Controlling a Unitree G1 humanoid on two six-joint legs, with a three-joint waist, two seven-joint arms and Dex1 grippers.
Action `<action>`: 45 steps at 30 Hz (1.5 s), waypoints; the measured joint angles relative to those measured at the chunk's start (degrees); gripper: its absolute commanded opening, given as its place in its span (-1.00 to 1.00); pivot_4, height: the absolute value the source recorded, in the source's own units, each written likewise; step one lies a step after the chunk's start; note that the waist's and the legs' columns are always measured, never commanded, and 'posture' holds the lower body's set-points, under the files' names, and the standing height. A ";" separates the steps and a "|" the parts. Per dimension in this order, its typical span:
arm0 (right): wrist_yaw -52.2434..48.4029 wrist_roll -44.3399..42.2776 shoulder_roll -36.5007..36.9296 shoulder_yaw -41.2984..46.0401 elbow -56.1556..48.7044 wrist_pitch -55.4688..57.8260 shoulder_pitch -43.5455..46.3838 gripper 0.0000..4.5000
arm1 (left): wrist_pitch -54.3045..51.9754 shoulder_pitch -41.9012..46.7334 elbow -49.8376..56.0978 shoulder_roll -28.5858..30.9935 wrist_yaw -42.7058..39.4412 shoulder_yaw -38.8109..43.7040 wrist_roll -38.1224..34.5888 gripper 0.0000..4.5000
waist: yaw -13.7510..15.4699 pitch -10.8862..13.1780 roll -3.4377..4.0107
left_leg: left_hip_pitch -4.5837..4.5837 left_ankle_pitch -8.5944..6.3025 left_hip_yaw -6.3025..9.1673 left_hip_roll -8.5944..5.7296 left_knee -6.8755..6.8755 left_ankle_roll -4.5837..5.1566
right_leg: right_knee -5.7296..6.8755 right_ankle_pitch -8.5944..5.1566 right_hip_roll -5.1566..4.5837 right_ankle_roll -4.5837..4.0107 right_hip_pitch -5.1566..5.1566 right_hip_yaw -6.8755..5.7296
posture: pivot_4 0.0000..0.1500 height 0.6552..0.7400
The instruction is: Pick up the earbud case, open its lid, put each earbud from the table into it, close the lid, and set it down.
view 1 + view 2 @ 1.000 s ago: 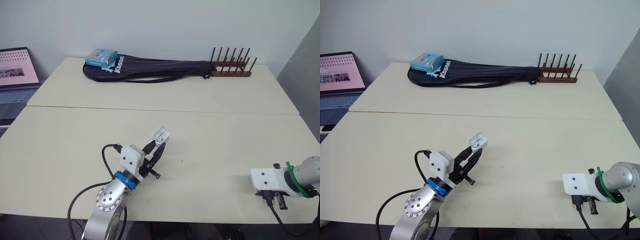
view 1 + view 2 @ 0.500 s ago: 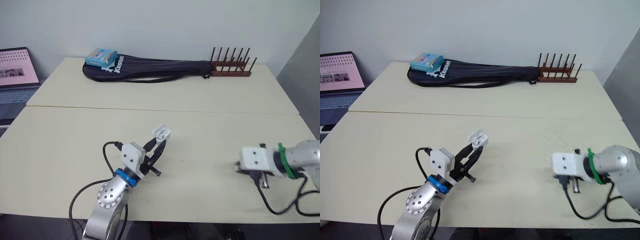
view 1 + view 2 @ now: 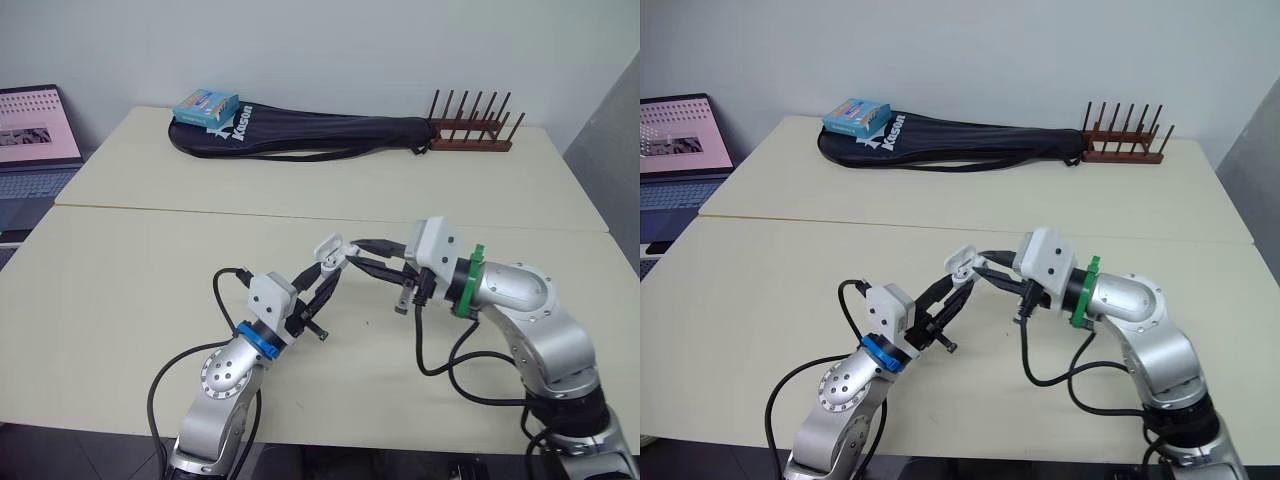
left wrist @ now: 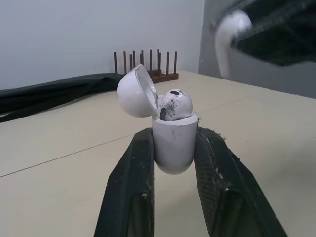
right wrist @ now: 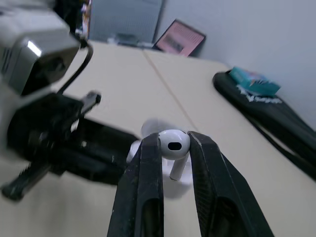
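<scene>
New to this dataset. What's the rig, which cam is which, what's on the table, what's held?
A two-armed humanoid robot at a table. The two wide pictures come from its head camera, looking down; the two close-ups come from cameras on each wrist. The left jaws are shut on an open earbud case with one earbud seated inside. The right jaws grip a second earbud close to the case. At the far edge: a black racket bag, a blue box, a wooden rack; a laptop stands off to the left.
</scene>
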State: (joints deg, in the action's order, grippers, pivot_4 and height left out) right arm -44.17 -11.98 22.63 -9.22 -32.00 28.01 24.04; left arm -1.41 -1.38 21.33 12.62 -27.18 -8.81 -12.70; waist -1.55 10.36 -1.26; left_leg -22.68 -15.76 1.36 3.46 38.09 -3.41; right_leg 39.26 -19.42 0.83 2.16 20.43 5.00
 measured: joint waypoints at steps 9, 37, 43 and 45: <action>3.94 1.87 -3.38 -3.30 7.10 -6.71 -0.79 -0.82 | 0.54 -0.03 0.00 -0.01 0.01 -0.42 0.04 -0.66 | -0.16 0.00 0.00 | 0.16 0.01 -0.02 -0.07 0.04 0.00 | 0.42 0.00 0.05 0.00 0.08 0.00 | 1.00 0.70; 5.48 4.96 -2.85 -5.68 12.20 -13.08 -2.32 -0.82 | 0.56 -0.02 -1.32 0.17 -0.06 -0.51 0.13 -0.66 | -0.16 0.00 0.00 | 0.16 0.01 -0.03 -0.05 0.04 0.00 | 0.49 -0.01 0.07 0.00 0.13 0.02 | 1.00 0.70; 6.65 3.61 -3.87 -5.02 12.09 -9.21 -2.30 -0.82 | 0.56 -0.01 -1.33 0.16 -0.56 -0.57 0.15 -0.66 | -0.17 0.00 0.01 | 0.16 0.01 -0.03 -0.04 0.03 0.00 | 0.49 -0.01 0.07 0.00 0.13 0.04 | 1.00 0.70; 7.16 1.73 -4.66 -4.26 11.65 -6.42 -2.31 -0.82 | 0.55 -0.03 -1.33 0.15 -0.53 -0.57 0.18 -0.66 | -0.17 0.01 0.00 | 0.14 0.01 -0.01 -0.04 0.03 0.00 | 0.49 -0.01 0.07 0.00 0.13 0.05 | 1.00 0.70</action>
State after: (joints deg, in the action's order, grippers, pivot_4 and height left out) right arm -37.02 -10.25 17.97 -13.48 -20.35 21.59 21.73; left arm -0.85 -1.41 20.00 12.77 -27.71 -9.38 -12.52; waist -1.73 10.36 -1.25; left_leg -22.54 -15.75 1.34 3.42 38.12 -3.42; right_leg 39.75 -19.42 0.90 2.16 20.56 5.05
